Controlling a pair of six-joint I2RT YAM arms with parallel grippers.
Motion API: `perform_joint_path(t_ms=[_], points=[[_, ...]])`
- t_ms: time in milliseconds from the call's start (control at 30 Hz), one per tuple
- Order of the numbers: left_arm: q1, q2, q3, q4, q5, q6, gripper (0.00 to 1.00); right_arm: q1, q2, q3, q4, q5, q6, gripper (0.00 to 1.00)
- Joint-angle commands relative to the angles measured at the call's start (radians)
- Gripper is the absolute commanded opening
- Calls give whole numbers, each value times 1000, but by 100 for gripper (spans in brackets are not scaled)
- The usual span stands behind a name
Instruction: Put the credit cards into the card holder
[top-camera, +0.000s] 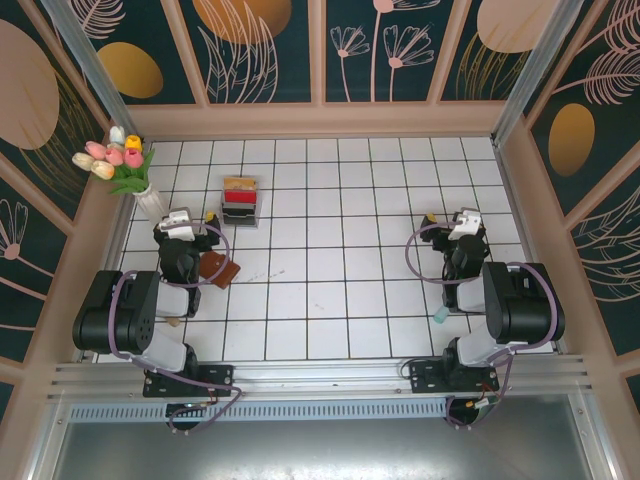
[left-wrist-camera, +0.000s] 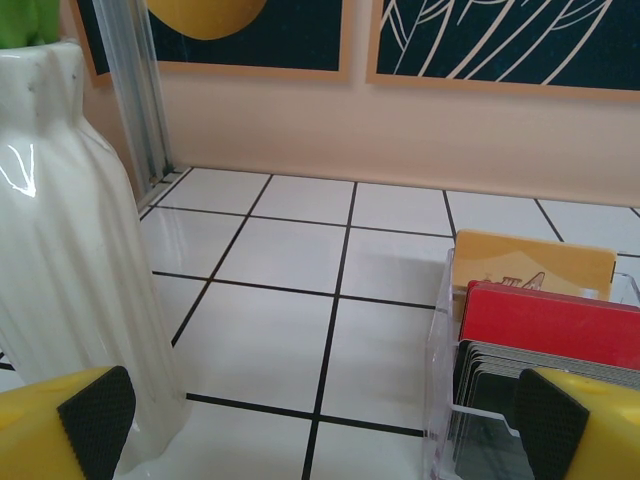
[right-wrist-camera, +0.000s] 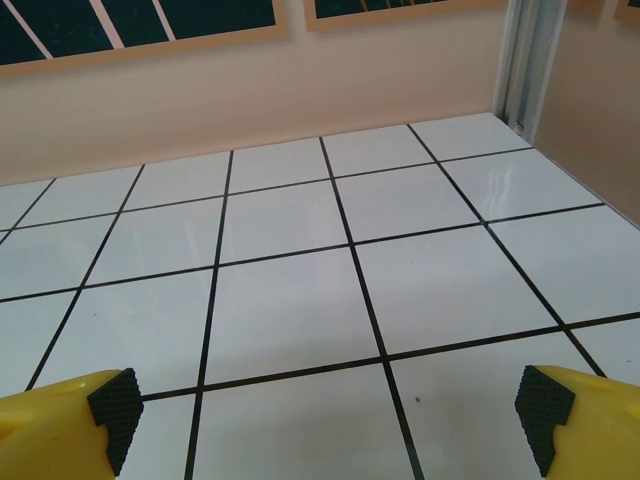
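Left gripper (left-wrist-camera: 322, 425): released, jaws wide, empty.
Right gripper (right-wrist-camera: 330, 415): released, empty.
Credit cards (left-wrist-camera: 548, 312): upright in clear tray (left-wrist-camera: 440, 380), just ahead.
Card holder (top-camera: 219, 268): on counter (top-camera: 330, 290), beside your left arm (top-camera: 120, 315).
Risk: vase (left-wrist-camera: 70, 260) crowds left finger; a careless swing could tip it.

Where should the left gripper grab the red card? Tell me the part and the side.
Probably its top edge, coming from above. The red card stands upright in the clear tray, packed between the tan card and black cards, so just its upper strip stands free.
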Motion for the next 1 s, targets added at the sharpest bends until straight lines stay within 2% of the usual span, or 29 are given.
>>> perform_joint_path(t_ms=[0,100,167,267,367,433,533,667,733,833,867,967], points=[[4,-27,-33,70,52,29,99,-1,-6,13,11,-65,-16,99],[4,-75,-80,119,17,15,99,8,-32,-17,48,-60,-26,99],[4,-149,-73,31,5,5,99,14,-80,-24,25,-43,-26,99],[4,-263,-11,-224,-4,-51,99,11,-202,85,-296,-40,20,99],[4,-349,25,-362,9,-117,99,12,-280,221,-669,-45,90,99],[4,-402,63,-474,26,-151,99,11,-311,277,-805,-57,163,99],[4,-431,148,-647,59,-206,99,10,-323,357,-973,-157,260,99],[4,-381,222,-708,176,-313,99,12,-318,394,-1021,-327,331,99],[4,-319,276,-738,260,-338,99,15,-323,393,-1004,-371,374,99],[4,-198,392,-818,396,-364,93,29,-316,409,-1005,-400,400,99],[4,-156,436,-861,409,-368,90,35,-310,424,-1021,-408,404,99],[3,-66,543,-1011,350,-368,86,74,-299,456,-1055,-409,401,99]])
